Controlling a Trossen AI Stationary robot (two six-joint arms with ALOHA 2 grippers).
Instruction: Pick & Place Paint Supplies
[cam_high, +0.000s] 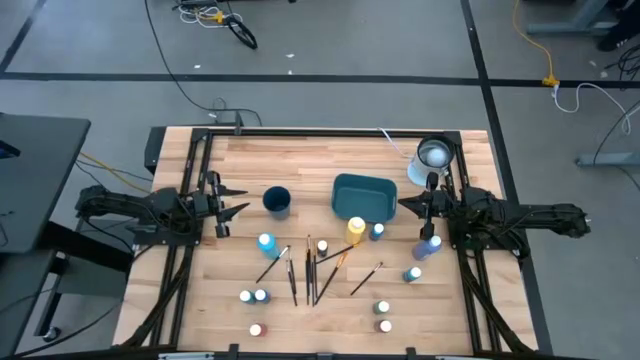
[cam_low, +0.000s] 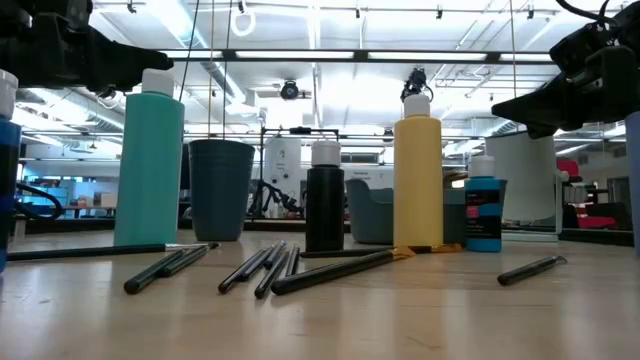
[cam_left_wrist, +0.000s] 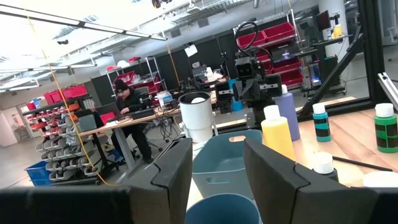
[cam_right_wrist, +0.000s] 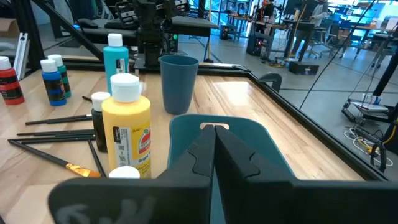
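Several thin dark paintbrushes (cam_high: 310, 268) lie flat in the table's middle, with small white-capped paint bottles standing around them, among them a big yellow bottle (cam_high: 356, 230) and a light-blue bottle (cam_high: 266, 243). My left gripper (cam_high: 235, 200) hovers open at the table's left side, level, pointing at a dark blue cup (cam_left_wrist: 224, 208). At the right side my right gripper (cam_high: 405, 207) hovers shut, level, pointing over a teal bin (cam_right_wrist: 249, 143). Both are clear of the supplies.
The teal bin (cam_high: 363, 196) and the dark blue cup (cam_high: 277, 201) stand upright between the two grippers at mid-table. A white container (cam_high: 433, 157) sits at the far right corner. A black frame runs along the table's edges. A person sits at a desk beyond the table.
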